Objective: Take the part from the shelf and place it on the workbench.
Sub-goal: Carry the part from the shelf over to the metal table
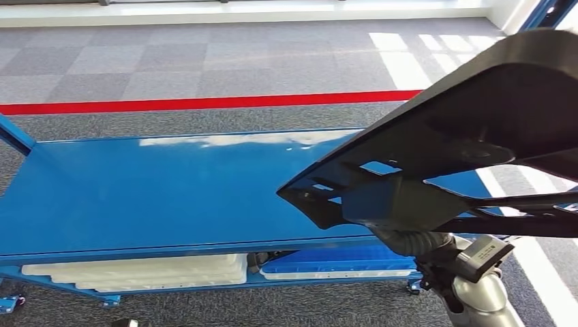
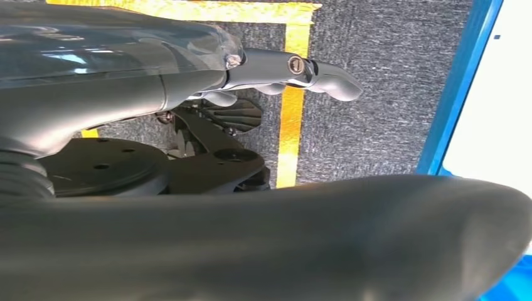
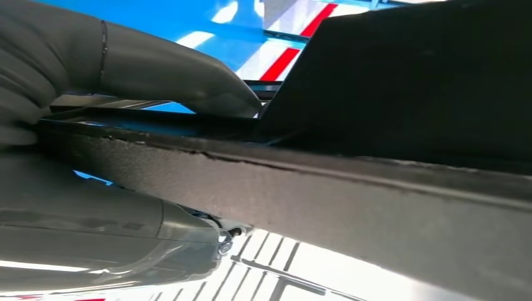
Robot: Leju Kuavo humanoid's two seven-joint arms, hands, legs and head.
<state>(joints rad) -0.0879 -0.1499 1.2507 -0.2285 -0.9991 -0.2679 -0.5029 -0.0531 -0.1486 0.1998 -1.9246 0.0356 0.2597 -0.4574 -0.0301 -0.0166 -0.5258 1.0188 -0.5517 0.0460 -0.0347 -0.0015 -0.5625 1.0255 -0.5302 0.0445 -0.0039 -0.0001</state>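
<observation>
A large black moulded part point(image 1: 477, 116) with cut-outs hangs over the right end of the blue workbench top point(image 1: 150, 191), tilted up to the right and clear of the surface. My right hand point(image 1: 409, 240) grips it from below at its lower edge. In the right wrist view the thumb point(image 3: 163, 69) lies on one side of the part's rough black rim point(image 3: 351, 188) and the fingers point(image 3: 113, 232) on the other. My left hand point(image 2: 276, 70) hangs over grey carpet, fingers stretched out and holding nothing.
The workbench is a wheeled blue cart; its lower shelf carries white trays point(image 1: 136, 271) and a blue tray point(image 1: 341, 261). A red floor line point(image 1: 204, 103) runs behind it. Yellow floor tape point(image 2: 292, 113) and a blue frame edge point(image 2: 461, 88) lie near my left hand.
</observation>
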